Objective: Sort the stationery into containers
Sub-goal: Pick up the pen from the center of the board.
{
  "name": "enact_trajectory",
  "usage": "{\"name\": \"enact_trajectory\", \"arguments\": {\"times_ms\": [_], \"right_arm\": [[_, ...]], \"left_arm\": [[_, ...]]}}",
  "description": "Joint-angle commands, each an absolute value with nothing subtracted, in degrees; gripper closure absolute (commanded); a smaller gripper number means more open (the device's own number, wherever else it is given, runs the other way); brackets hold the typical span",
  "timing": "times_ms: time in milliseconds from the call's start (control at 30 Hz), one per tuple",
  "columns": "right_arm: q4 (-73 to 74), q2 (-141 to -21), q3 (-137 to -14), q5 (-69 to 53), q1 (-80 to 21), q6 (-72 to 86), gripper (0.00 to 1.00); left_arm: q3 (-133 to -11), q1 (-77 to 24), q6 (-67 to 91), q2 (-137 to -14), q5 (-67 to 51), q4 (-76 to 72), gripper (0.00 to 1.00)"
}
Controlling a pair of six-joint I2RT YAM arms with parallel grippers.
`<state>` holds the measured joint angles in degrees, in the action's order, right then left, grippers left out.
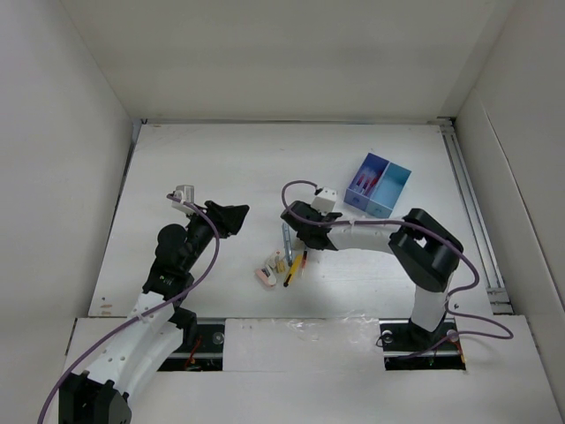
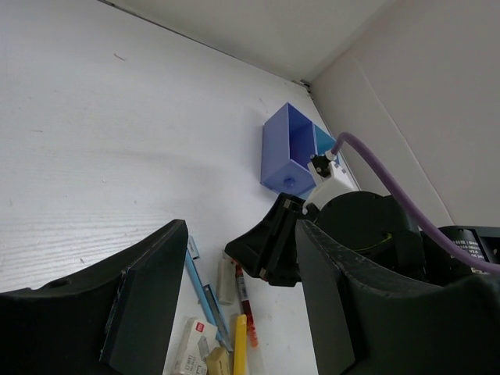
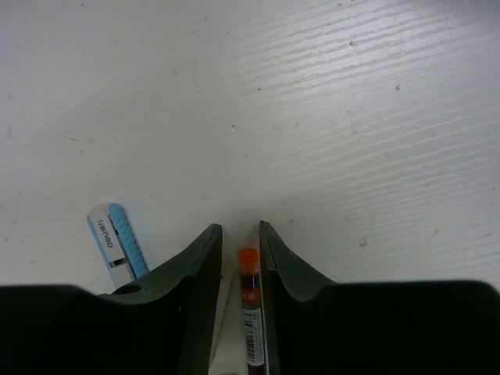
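Observation:
The stationery lies in a small pile [image 1: 284,261] on the white table. It holds a red pen [image 3: 250,301], a light blue pen [image 3: 119,242], a yellow pen [image 2: 239,348], a cream eraser [image 2: 226,280] and a pink eraser [image 1: 266,276]. My right gripper [image 1: 297,226] is down at the pile's far end. Its jaws stand narrowly apart astride the red pen's orange tip [image 3: 248,258]; the pen lies against the right finger, with a small gap on the left. My left gripper [image 1: 231,217] is open and empty, left of the pile. The two-compartment box [image 1: 378,184] stands far right.
In the left wrist view the box shows a purple side [image 2: 283,156] and a light blue compartment [image 2: 323,141] beyond my right gripper [image 2: 266,254]. A white boxed eraser [image 2: 187,344] lies by the blue pen [image 2: 199,291]. White walls enclose the table.

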<state>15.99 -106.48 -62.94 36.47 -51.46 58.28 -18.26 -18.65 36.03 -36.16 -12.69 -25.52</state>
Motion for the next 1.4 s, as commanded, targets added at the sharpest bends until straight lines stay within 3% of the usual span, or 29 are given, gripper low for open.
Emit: {"name": "enact_trajectory", "arguments": {"times_ms": [0, 400, 600, 1067, 1367], "right_arm": [[18.5, -104.2, -62.0, 35.5, -52.0, 58.9, 0.68], [19.0, -103.4, -59.9, 35.5, -52.0, 60.0, 0.64], [17.6, -104.2, -58.2, 34.4, -52.0, 61.1, 0.68], [18.6, -102.4, -58.6, 38.0, -52.0, 61.6, 0.98], [21.9, -94.7, -58.4, 40.9, -49.7, 58.4, 1.0]], "left_arm": [[-19.2, -18.8, 36.1, -35.9, -13.5, -28.5, 0.46], [-19.2, -18.8, 36.1, -35.9, -13.5, -29.0, 0.46], [-19.2, -18.8, 36.1, -35.9, -13.5, -29.0, 0.46], [-19.2, -18.8, 36.1, -35.9, -13.5, -29.0, 0.46], [-19.2, -18.8, 36.1, -36.4, -13.5, -29.0, 0.46]]}}
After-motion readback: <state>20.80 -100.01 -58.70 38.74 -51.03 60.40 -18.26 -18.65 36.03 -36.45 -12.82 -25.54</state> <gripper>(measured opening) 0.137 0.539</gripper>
